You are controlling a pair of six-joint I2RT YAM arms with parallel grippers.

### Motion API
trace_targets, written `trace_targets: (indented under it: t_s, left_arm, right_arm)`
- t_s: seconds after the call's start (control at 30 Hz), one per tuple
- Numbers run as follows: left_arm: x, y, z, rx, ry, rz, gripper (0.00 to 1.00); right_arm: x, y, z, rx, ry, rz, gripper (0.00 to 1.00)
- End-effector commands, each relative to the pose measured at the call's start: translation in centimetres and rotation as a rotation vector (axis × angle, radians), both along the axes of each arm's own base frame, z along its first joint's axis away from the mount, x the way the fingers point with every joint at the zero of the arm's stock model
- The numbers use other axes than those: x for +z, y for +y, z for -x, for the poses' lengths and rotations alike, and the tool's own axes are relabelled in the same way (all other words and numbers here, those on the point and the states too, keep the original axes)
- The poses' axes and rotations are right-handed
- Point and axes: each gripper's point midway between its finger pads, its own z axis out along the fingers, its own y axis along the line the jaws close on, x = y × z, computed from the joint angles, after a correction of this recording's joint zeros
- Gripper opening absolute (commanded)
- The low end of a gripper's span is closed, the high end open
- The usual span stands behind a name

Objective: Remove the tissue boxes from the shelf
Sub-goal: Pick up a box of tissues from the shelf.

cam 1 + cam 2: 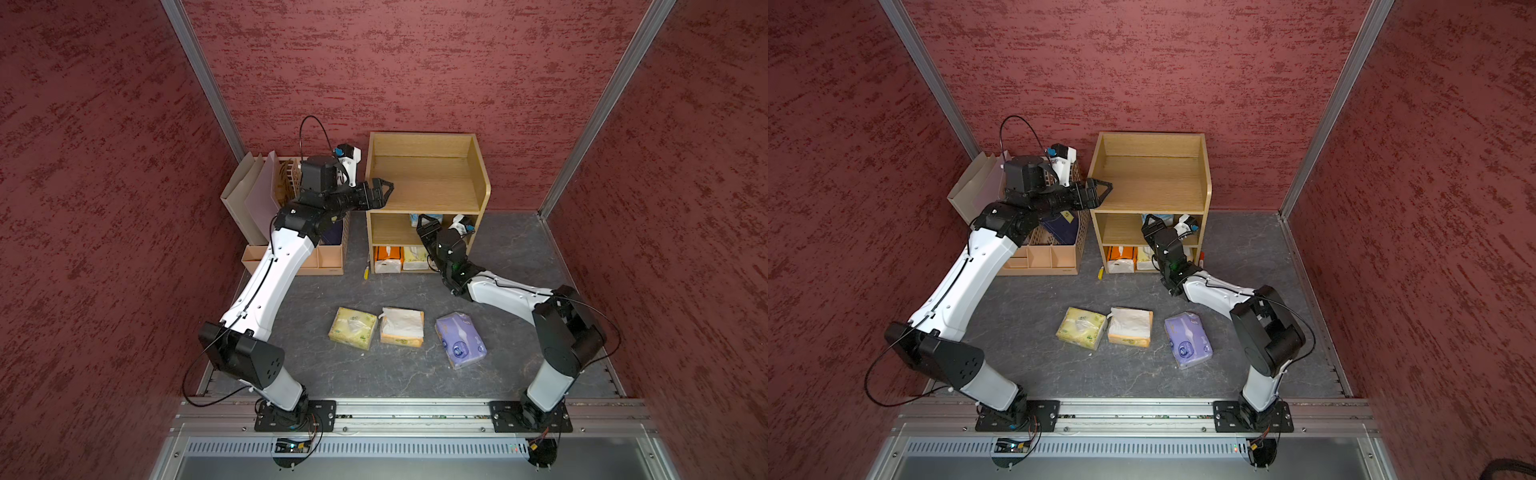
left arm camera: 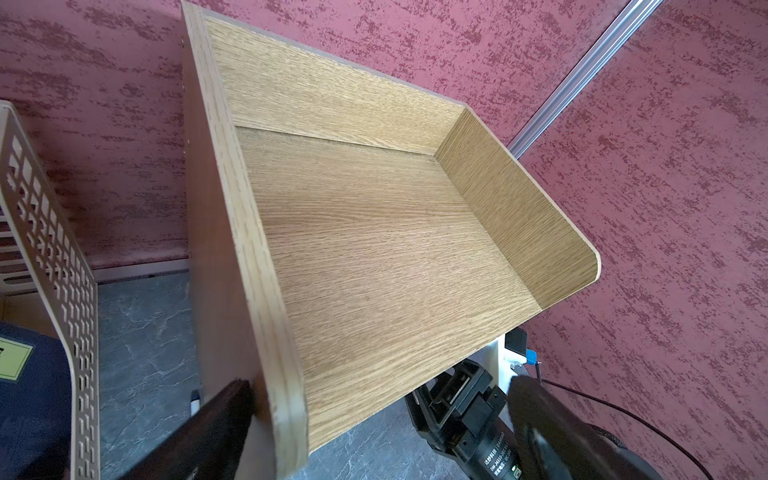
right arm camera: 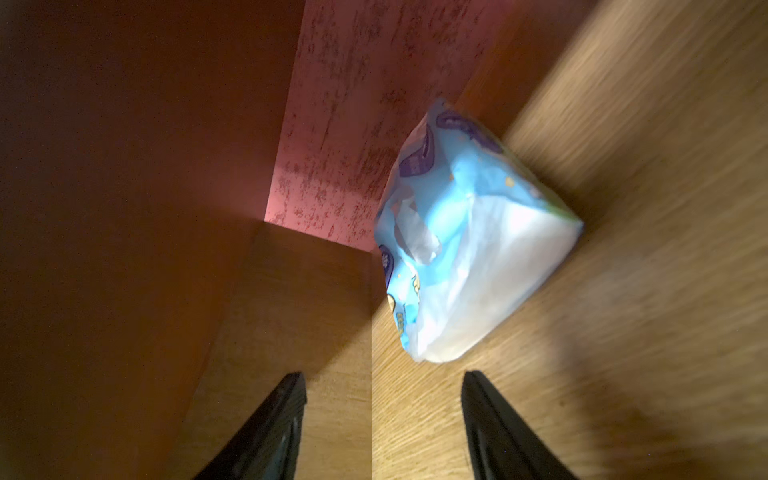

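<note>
The shelf (image 1: 432, 191) is standing with its top tier bare, and the left gripper (image 1: 380, 192) is straddling its side panel, jaws spread rather than clamping. The right gripper (image 3: 382, 399) is pointing into the middle tier, jaws apart and empty. The light blue tissue pack (image 3: 465, 232) is lying just ahead, skewed and off-centre. The wrist should probably be squaring up so both fingers flank the soft pack before closing gently.
</note>
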Motion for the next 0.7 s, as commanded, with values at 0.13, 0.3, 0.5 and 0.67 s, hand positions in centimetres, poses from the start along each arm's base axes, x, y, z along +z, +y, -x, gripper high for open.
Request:
trace_targets:
  t_s: [0.13,0.3,0.5,0.67]
  left_arm:
    - [2.4,-2.3,3.1,-0.125,-0.052,0.069,1.00]
    - [2.4,-2.4,3.5,-0.137,-0.052,0.082,1.00]
    - [3.0,-2.7,3.8,-0.159,-0.060,0.101,1.00]
    - [3.2,-2.8,4.3,-0.173,-0.062,0.107,1.00]
  right_arm:
    - [-0.4,-1.9,-0.8,-0.119,0.064,0.089,0.71]
    - [-1.3,-2.3,-1.2,-0.154,0.086,0.085,0.72]
    - [-2.4,-2.0,-2.0,-0.167,0.101,0.085,0.74]
    - [-3.5,-1.8,-2.4,-0.173,0.123,0.085,0.76]
